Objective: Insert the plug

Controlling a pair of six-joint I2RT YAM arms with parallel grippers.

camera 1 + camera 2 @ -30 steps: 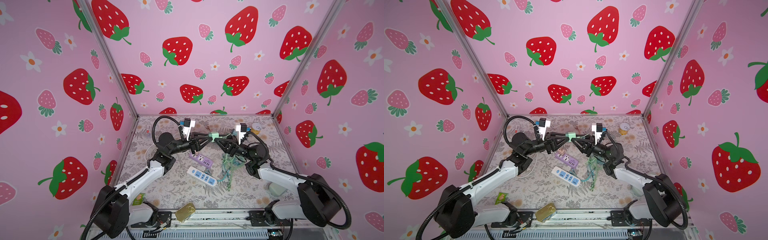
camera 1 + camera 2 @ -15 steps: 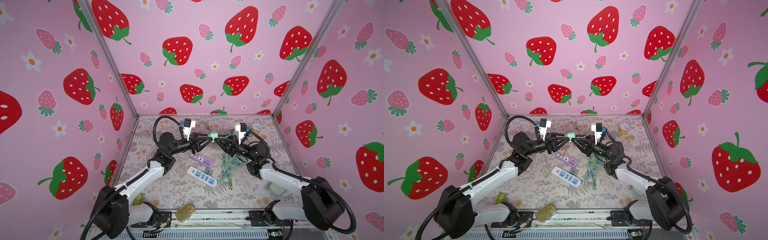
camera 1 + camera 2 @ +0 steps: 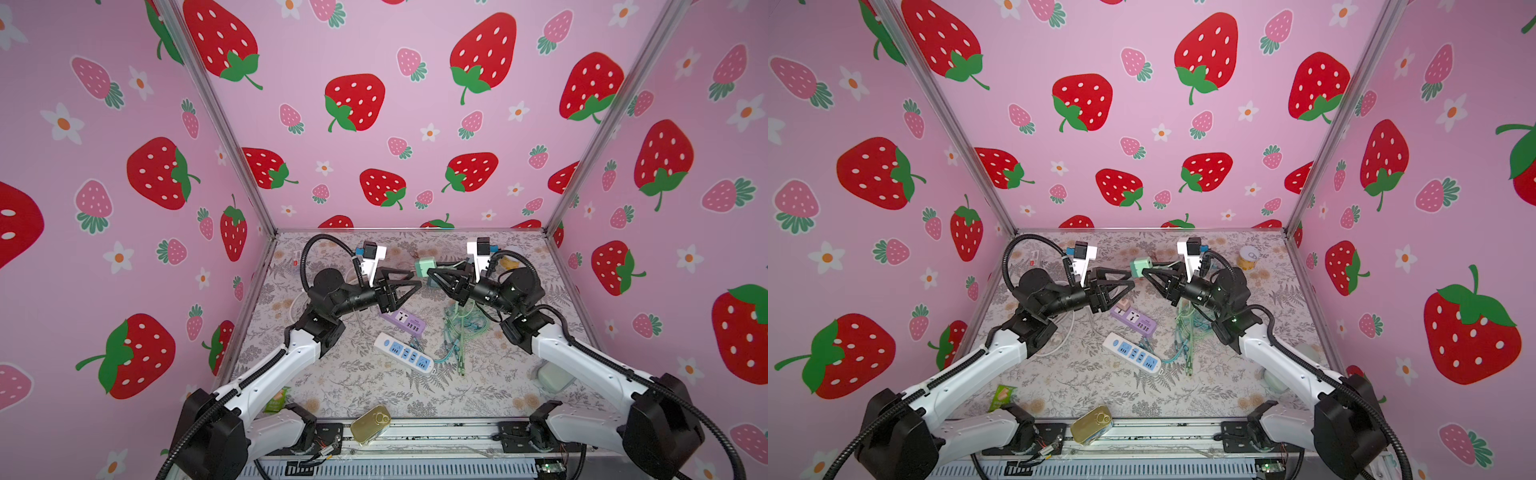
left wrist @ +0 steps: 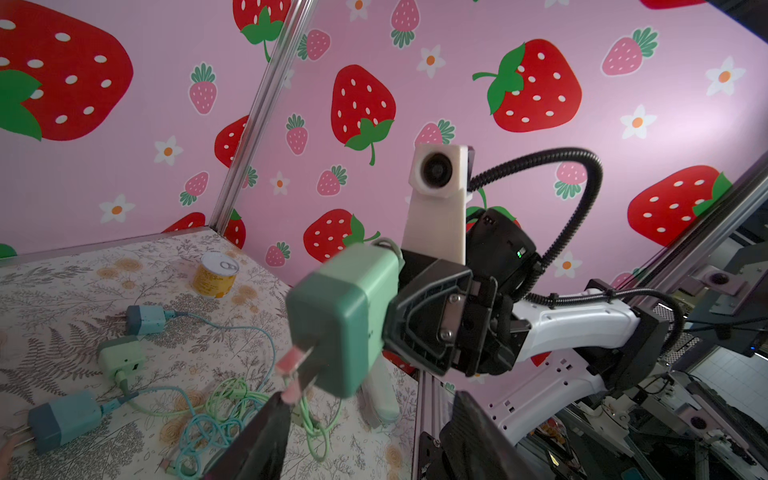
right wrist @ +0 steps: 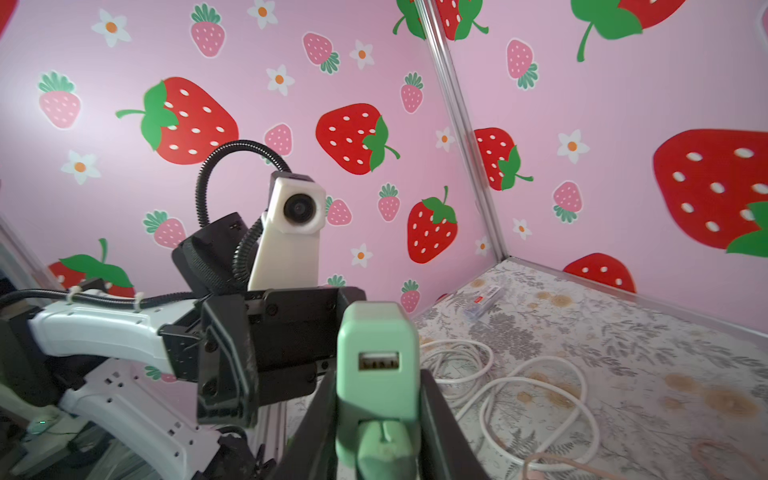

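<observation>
Between black fingers, boxy mint plug

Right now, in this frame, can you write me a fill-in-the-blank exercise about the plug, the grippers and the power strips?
The right gripper is shut on the ____ plug, held in the air.
The left gripper stands ____ beside that plug.
Near the left gripper lies the purple power strip; the white power strip, nearer the front, has ____ sockets.
Missing words: green; open; blue.
</observation>
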